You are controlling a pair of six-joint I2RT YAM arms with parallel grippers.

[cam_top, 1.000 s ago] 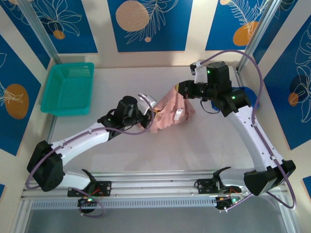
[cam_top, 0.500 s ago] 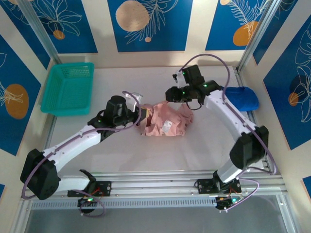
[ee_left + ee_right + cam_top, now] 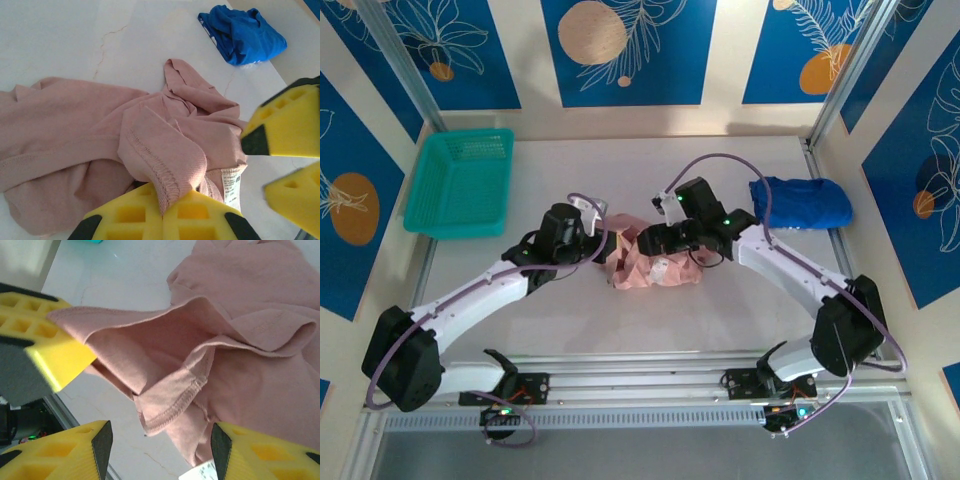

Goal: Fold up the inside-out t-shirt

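Compared with a second ago, the t-shirt [image 3: 655, 265] isn't hanging stretched between the two arms any more, it's down in a crumpled heap around the middle of the table [image 3: 720, 310]. The right arm has swung in from the far right side and now leans over the heap. Its right end effector [image 3: 160, 442] has gone from pinched to standing wide, with a stitched hem lying loose beyond the gap. The left end effector [image 3: 162, 212] hasn't let go: its yellow pads are pressed together on a fold of hem at the left side of the shirt. With the right arm out of the way, we can now see the whole blue garment [image 3: 802, 203], bunched up near the far right edge and well apart from the pink one. A white label [image 3: 231, 185] sticks out of the shirt's folds.

The table is pale with faint crack-like veins. A teal basket [image 3: 457, 229] sits at the far left corner. The walls [image 3: 620, 50] are cream with blue panels, orange circles and white leaf drawings
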